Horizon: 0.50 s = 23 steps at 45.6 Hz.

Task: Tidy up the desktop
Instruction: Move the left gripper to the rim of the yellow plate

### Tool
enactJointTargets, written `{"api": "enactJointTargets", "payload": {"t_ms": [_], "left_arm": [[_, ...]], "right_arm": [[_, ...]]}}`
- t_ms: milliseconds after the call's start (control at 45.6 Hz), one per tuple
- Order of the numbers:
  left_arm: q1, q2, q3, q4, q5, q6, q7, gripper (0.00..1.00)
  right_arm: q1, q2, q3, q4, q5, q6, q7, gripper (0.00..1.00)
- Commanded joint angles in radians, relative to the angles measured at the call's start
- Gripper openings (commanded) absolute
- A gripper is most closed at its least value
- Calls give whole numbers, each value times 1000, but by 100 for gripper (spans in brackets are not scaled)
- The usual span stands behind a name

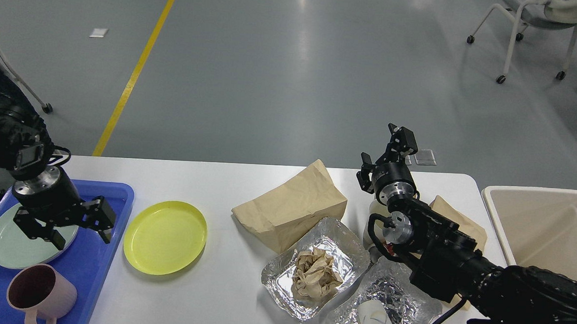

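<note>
I look down on a wide white desktop (228,188) that fills the lower part of the view, with grey floor beyond its far edge.

At the left end sits a blue tray (114,197). On it lie a pale green plate (5,246) and, nearer to me, a pink mug (42,292). My left gripper (85,230) hangs over the tray, above the right edge of the green plate, its two fingers spread apart and holding nothing.

Just right of the tray, a yellow plate (165,237) lies flat on the bare tabletop.

Near the middle, a brown paper bag (291,204) lies on its side. Touching its near edge is a foil tray (322,262) with a crumpled ball of brown paper (317,273) inside. A second foil tray (389,305) sits just right of the first, at the near edge, holding something white that I cannot make out.

My right arm crosses over this second foil tray. My right gripper (385,157) is raised above the far edge of the desktop, fingers apart and empty. Another piece of brown paper (456,220) shows behind that arm.

Beside the right end stands a beige bin (538,195). A wheeled chair (532,26) stands on the floor far right.
</note>
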Motion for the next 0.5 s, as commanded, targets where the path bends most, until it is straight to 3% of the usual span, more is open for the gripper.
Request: {"api": "enactJointTargets", "payload": {"t_ms": [0,131,329,482], "left_arm": [[11,-31,-34,-3,-15,104,1,90],[31,-80,-50,0,-10,142,27,91],[54,-156,-67,-3,-17,156,168,90],[74,-146,-129,-7,-44,125,179,90]], "right_arm": [[0,0,0,0,0,0,0,100],[0,0,0,0,0,0,0,100],[0,0,0,0,0,0,0,100],[0,0,0,0,0,0,0,100]]}}
